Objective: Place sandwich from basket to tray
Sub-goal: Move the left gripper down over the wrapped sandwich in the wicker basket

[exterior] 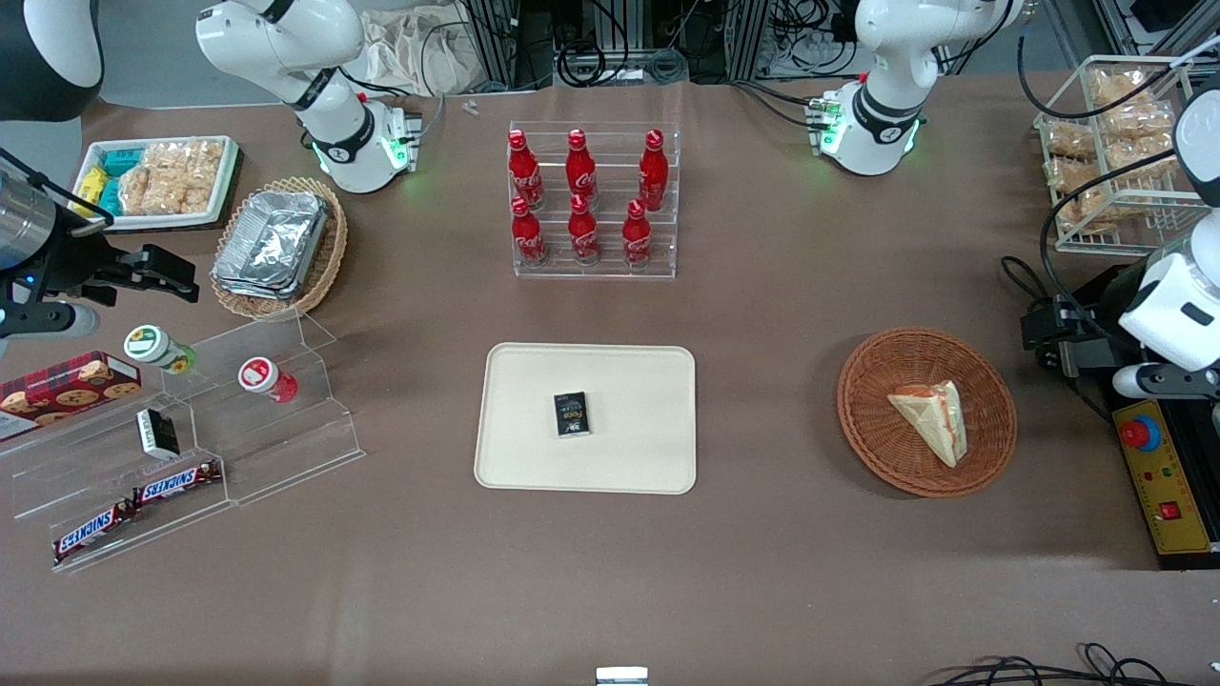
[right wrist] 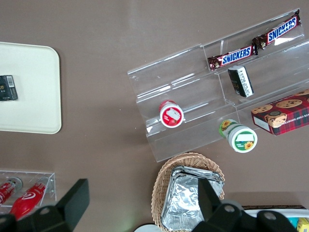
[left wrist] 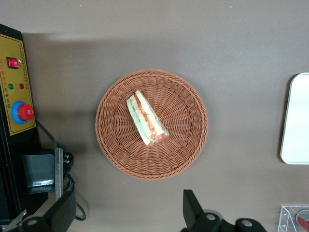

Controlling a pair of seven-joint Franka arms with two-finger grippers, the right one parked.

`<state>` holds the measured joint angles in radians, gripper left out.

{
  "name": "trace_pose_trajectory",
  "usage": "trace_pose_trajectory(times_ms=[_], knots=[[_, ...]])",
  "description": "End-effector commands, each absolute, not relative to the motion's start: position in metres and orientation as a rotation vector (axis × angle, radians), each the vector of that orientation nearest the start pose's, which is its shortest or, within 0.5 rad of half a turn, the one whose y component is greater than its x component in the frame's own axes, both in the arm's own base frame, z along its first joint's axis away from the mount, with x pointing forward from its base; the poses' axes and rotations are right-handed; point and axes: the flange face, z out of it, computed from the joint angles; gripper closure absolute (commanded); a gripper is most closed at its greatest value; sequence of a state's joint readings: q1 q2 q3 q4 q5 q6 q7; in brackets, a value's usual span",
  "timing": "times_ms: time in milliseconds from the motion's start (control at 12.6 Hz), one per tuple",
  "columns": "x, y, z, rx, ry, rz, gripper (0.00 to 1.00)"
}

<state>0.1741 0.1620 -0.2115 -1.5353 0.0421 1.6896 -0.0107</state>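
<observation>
Inside woven round basket [left wrist: 151,124]: wedge sandwich [left wrist: 147,118] | pincer [left wrist: 126,215] above, spread

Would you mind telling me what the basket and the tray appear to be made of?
The basket looks like woven wicker, reddish-brown, with visible concentric weave. The tray seems moulded plastic, perhaps melamine: smooth matte cream, rounded corners, low rim. The pincer hangs open above the table beside the basket.

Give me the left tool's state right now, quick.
Left tool: open, holding nothing, raised above the table beside the basket; the sandwich lies in the basket.
</observation>
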Motion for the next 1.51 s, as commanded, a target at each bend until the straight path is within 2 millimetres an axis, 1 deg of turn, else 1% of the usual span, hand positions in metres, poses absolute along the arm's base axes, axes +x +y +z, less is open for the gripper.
trace_pose_trajectory(times_ms=[0,80,159,239,318,398,477,557,716,795,955,1034,1114,1193,1273,1352,1432], knots=[[0.613,-0.009,0.565,-3.131,0.043,0.019,0.0],[0.614,-0.009,0.565,-3.133,0.033,0.016,0.0],[0.617,-0.008,0.559,-3.132,0.01,0.025,0.0],[0.62,-0.008,0.549,-3.138,-0.031,0.051,0.0],[0.621,-0.006,0.543,-3.133,-0.14,0.054,0.0],[0.623,-0.007,0.532,-3.121,-0.308,0.049,0.0],[0.628,-0.007,0.515,-3.098,-0.518,0.028,0.0],[0.629,-0.009,0.494,-3.076,-0.655,-0.003,0.0],[0.628,-0.012,0.452,-3.032,-0.865,-0.064,0.0],[0.627,-0.012,0.436,-3.0,-0.99,-0.079,0.0],[0.632,-0.011,0.398,-2.917,-1.211,-0.026,0.0],[0.634,-0.01,0.38,-2.885,-1.268,0.011,0.0],[0.635,-0.009,0.369,-2.876,-1.283,0.03,0.0],[0.635,-0.006,0.354,-2.865,-1.283,0.065,0.0],[0.636,-0.004,0.331,-2.849,-1.258,0.102,0.0],[0.637,-0.002,0.315,-2.826,-1.217,0.101,0.0],[0.639,0.0,0.311,-2.83,-1.216,0.085,0.0]])
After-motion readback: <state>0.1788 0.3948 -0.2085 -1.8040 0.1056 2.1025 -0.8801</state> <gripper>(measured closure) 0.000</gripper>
